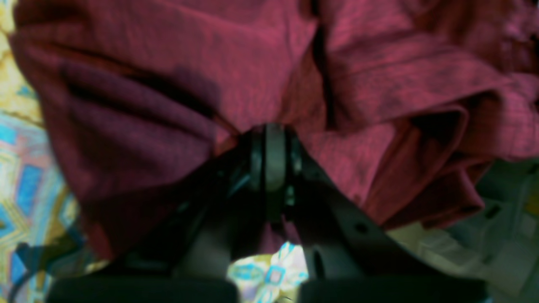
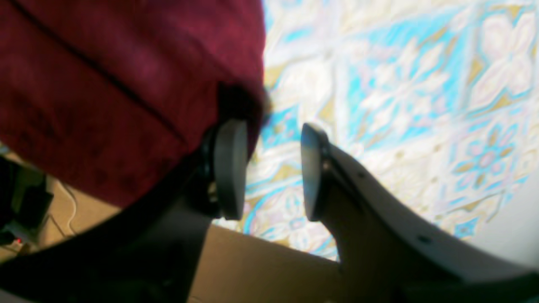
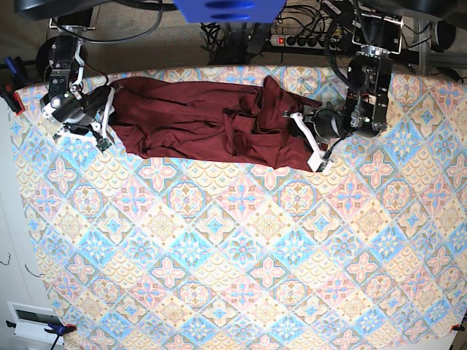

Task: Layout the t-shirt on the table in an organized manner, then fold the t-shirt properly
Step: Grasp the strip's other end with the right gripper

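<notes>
Left wrist view: left gripper clamped on a bunched fold of the t-shirt, pads pressed together with maroon knit spreading away on both sides; deep ridges to the right, a smoother panel to the left; patterned table showing at the left edge and in the gap below the jaws. Likely trouble from here: only a thin pinch of a thick bundle held, so a pull could drag several layers together and tighten the creases rather than spread them; could also slip free.

Right wrist view: right gripper standing partly apart, nothing between the pads but tablecloth; shirt edge lying just left of the left pad, touching or nearly touching its outer side, not inside the jaws. Risk here: closing in place would catch nothing, leaving that end unanchored.

Base view: shirt rumpled in a long band along the far edge, well short of flat; left gripper at its right end, right gripper at its left end; layout hardly begun by this judgement.
</notes>
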`<state>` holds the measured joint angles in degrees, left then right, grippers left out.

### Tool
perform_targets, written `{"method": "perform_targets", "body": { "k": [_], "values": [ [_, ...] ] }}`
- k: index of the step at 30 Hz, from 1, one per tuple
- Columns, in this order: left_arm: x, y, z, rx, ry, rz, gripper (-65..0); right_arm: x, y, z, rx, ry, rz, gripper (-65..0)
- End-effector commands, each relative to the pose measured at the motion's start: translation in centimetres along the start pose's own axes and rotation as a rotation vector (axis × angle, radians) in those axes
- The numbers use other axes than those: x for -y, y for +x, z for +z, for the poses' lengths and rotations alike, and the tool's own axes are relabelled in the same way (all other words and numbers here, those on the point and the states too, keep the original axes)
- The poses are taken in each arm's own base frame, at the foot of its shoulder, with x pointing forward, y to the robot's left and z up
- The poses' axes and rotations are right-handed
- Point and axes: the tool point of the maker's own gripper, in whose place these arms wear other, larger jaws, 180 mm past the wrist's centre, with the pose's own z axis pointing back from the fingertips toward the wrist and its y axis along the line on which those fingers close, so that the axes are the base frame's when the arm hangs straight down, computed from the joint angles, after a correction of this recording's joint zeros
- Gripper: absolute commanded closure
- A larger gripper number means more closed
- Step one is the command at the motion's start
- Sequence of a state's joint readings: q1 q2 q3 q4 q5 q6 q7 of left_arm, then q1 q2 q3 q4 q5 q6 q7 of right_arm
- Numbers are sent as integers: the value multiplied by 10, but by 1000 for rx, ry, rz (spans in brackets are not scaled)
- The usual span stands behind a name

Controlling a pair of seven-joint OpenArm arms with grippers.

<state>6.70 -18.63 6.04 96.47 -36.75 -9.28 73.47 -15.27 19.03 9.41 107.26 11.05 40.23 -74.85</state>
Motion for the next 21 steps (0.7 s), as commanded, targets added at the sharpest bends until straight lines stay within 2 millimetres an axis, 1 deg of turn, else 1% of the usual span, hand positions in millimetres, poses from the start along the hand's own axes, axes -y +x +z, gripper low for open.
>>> {"method": "perform_targets", "body": {
  "k": [1, 4, 7, 9, 10, 12, 16, 21],
  "values": [
    [-4, -2, 1, -11, 34, -17, 0, 6, 2, 6, 17, -18, 3, -210],
    [-10, -8, 0, -26, 71, -27, 0, 3, -7, 5, -26, -11, 3, -211],
    [-6, -9, -2, -26, 63, -23, 0, 1, -8, 4, -22, 10, -15, -218],
    [-5, -12, -2, -30, 60, -22, 0, 8, -11, 7, -5, 9, -61, -237],
    [-4, -11, -1, -24, 59, -26, 0, 13, -12, 8, 4, 10, -89, -248],
    [0, -13, 1, -21, 55, -31, 0, 16, -16, 7, 17, 29, -135, -265],
    [5, -12, 3, -12, 40, -32, 0, 4, -25, -6, 37, 137, -237, -296],
    [5, -12, 3, -12, 40, -32, 0, -4, -29, -14, 83, 234, -350, -296]
  ]
}}
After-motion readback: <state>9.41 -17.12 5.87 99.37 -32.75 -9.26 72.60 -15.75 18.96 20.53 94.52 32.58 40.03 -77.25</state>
